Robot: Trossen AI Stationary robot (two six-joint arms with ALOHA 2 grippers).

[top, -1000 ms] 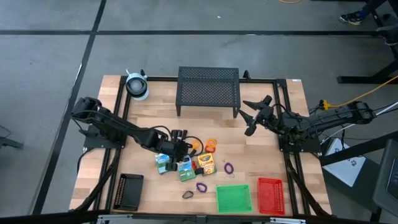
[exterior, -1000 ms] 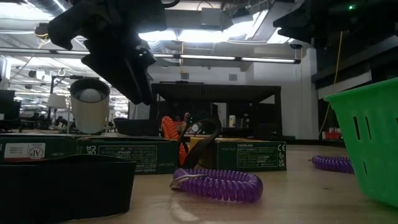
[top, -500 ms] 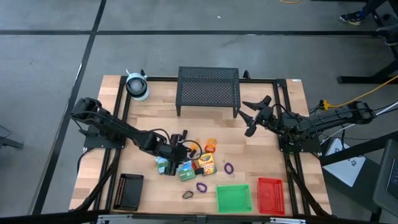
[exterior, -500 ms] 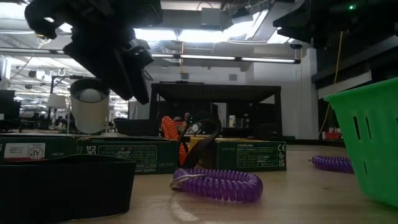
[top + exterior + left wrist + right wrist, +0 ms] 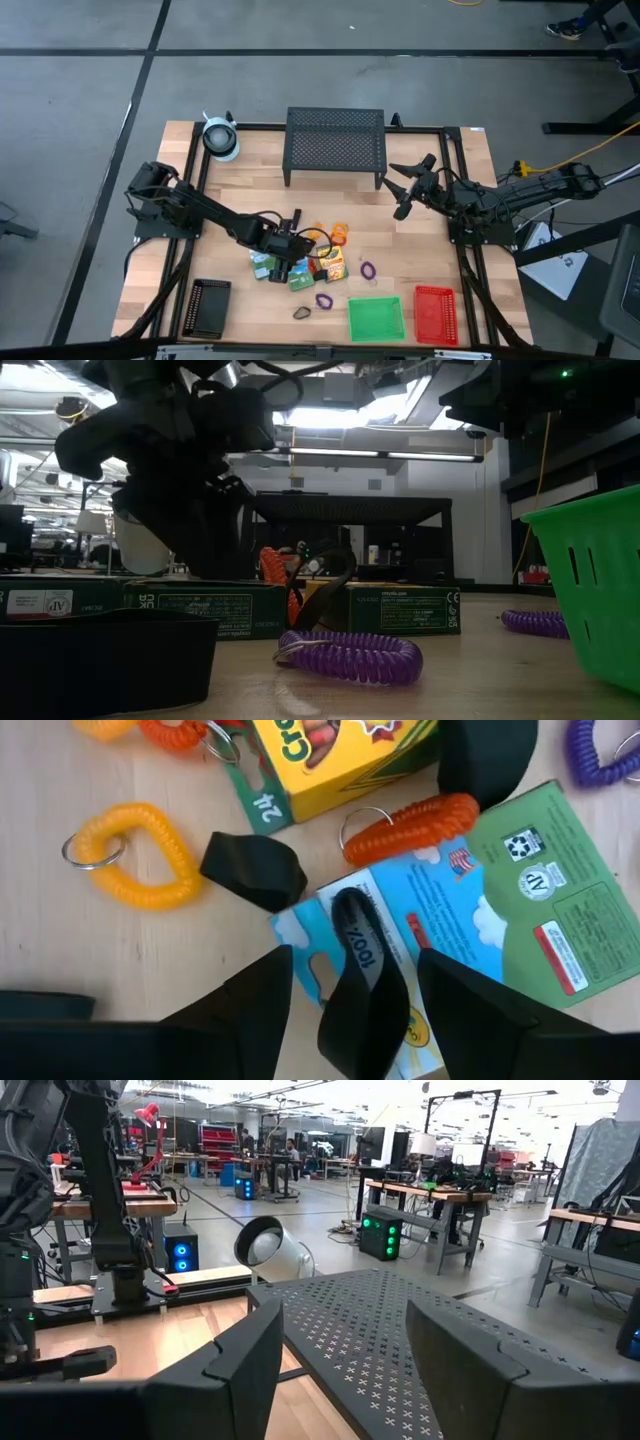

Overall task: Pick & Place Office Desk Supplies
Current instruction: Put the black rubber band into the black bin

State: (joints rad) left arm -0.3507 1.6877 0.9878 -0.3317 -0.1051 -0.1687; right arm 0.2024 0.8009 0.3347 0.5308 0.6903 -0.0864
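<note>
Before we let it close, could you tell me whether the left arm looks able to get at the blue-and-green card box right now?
Probably yes: the left gripper hangs right over the card box with open fingers, a black strap on it between them; an orange loop lies across its far edge.

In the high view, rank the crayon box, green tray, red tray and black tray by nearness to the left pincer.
From the left pincer, open over the card boxes:
1. Crayon box, just beside it, toward the right arm.
2. Black tray, front left, and green tray, front: too close to call.
3. Red tray, front right corner.
</note>
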